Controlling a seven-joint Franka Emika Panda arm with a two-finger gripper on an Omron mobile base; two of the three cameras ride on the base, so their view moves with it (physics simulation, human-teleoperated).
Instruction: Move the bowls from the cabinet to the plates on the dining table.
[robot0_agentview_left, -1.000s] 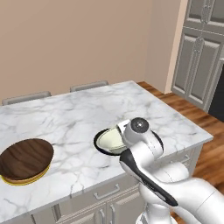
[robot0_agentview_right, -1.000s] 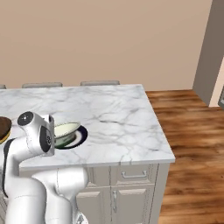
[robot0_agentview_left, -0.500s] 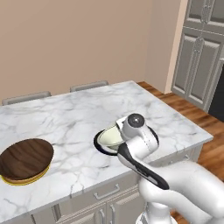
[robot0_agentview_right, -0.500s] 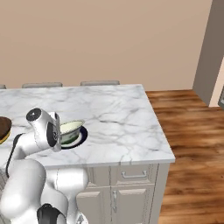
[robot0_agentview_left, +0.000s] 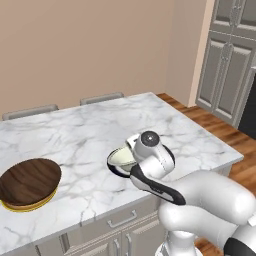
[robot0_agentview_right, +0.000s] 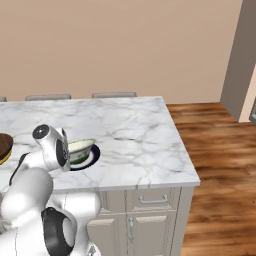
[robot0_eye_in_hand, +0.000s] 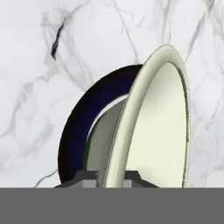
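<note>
Lowered, pale bowl rests on dark-rimmed plate.

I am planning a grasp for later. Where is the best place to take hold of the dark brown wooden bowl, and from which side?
Probably the rim of the dark brown wooden bowl, pinched from above with one finger inside and one outside. It sits upright on the yellow plate on the dining table; it looks too wide to span, and its shallow wall is open from the top.
</note>
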